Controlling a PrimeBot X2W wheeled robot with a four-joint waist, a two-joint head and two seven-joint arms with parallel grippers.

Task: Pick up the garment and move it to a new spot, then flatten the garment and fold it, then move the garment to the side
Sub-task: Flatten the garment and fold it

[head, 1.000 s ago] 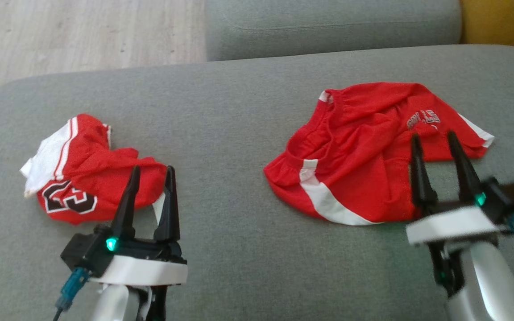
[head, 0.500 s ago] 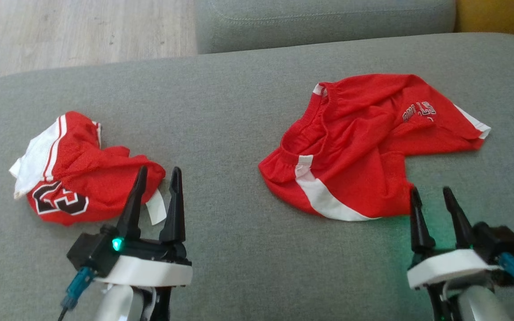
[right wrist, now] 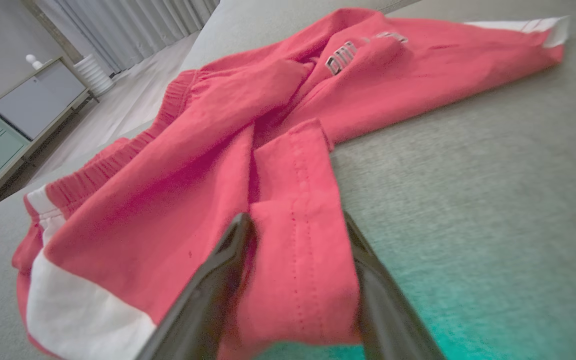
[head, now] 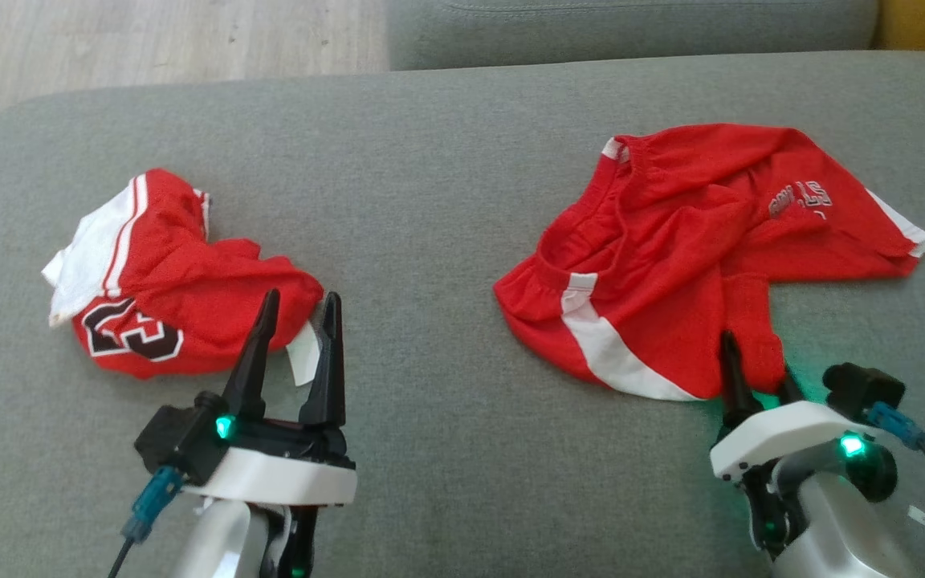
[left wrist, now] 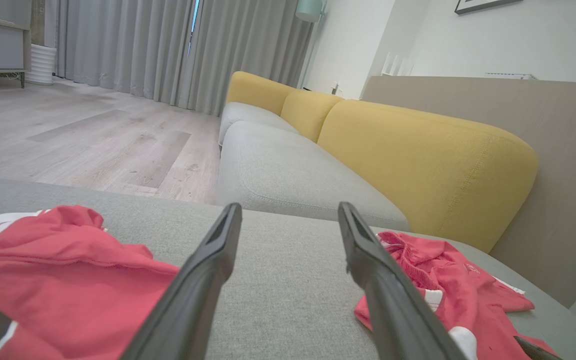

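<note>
Soft even daylight, weak shadows. Green glow tints cushion (right wrist: 493,280) by right gripper (right wrist: 295,222); wrist views soft at edges.

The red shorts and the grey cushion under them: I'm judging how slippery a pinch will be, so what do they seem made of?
Red shorts: thin, soft fabric, matte, probably a synthetic sports knit; it drapes in loose folds, with a gathered elastic waistband and stitched hem. Grey cushion: woven upholstery cloth, matte, showing a fine flecked grain.
</note>
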